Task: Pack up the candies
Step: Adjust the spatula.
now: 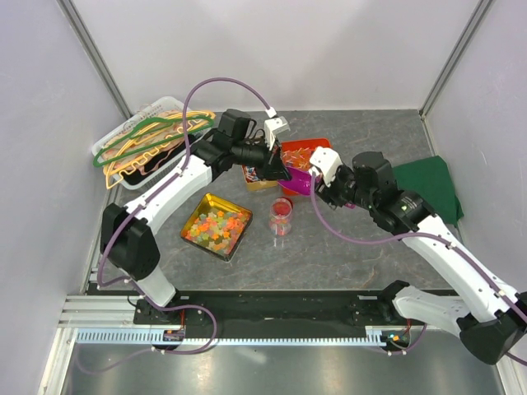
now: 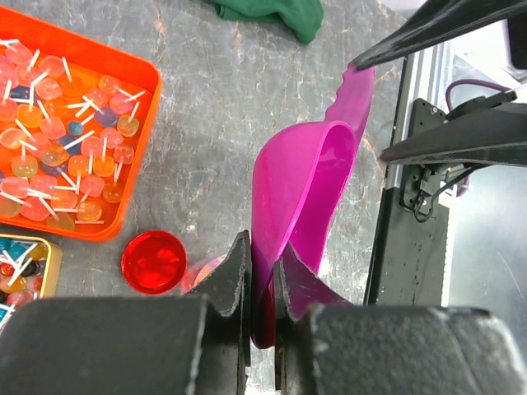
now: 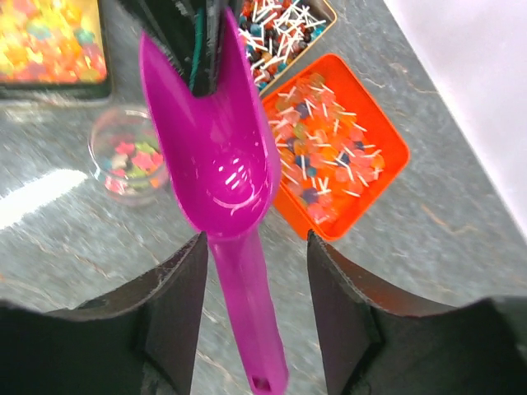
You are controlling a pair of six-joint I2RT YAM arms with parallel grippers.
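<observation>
Candies (image 1: 216,227), small pastel orange, yellow, pink and green pieces, lay heaped in a gold tin (image 1: 194,214) on the counter (image 1: 346,247) while the left end effector (image 2: 262,251) pinched the empty magenta scoop (image 3: 214,148) by its bowl, apparently offering the handle to the right end effector (image 3: 256,247), spread wide on either side of it.

No lettering, label, brand mark or number can be read anywhere in the three views
</observation>
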